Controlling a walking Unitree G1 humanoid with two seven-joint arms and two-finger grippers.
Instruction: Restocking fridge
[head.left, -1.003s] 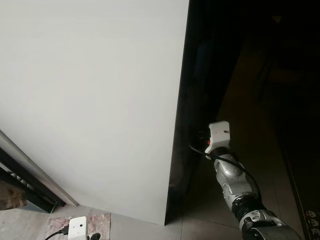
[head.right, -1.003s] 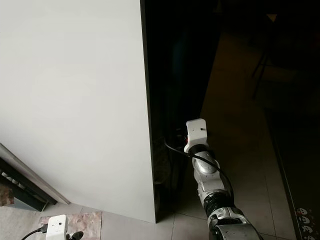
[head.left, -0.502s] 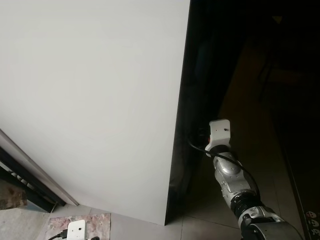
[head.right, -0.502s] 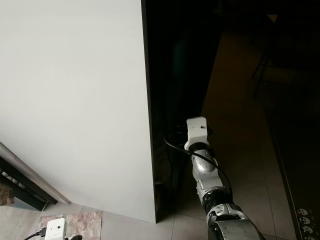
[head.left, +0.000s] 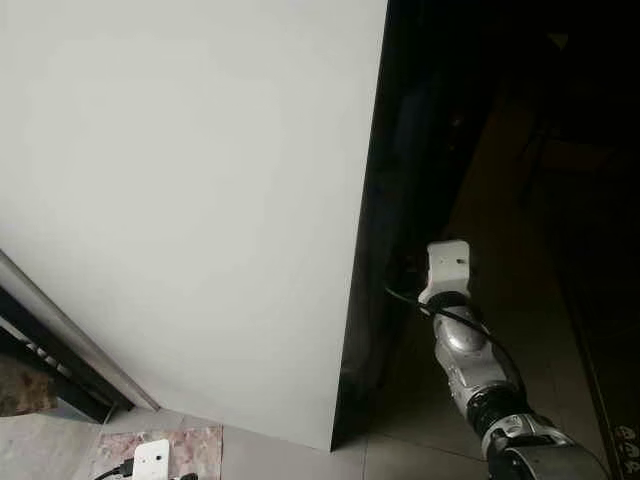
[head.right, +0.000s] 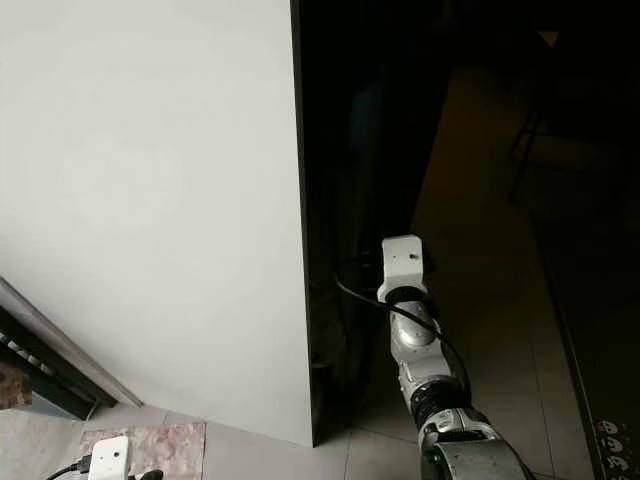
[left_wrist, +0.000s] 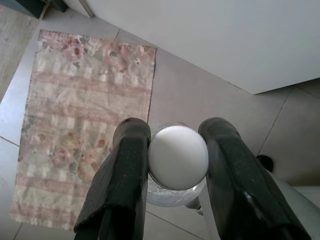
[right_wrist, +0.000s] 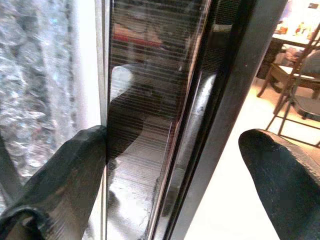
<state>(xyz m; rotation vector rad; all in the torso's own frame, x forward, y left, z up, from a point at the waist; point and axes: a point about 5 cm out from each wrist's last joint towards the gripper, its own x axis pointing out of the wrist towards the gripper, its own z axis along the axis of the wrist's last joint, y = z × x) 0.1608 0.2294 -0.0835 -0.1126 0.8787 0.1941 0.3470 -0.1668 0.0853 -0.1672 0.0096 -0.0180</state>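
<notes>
Left fingers (left_wrist: 131, 165) clamp a jar (left_wrist: 176, 165) — white lid facing the wrist camera.

The right arm (head.left: 462, 345) reaches beside the dark fridge door (head.left: 190, 200).

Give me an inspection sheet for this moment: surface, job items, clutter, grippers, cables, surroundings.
Surface: tiled floor, with a faded floral mat on it.
Job's things: white-capped clear jar; dark fridge door edge beside a large white panel.
Clutter: nothing seen.
Grippers: left gripper shut on the jar, held over the floor; right gripper open, its fingers on either side of the door edge.
Cables: black cable at the right wrist; another at the left wrist.
Surroundings: dim room, chairs and table behind.
</notes>
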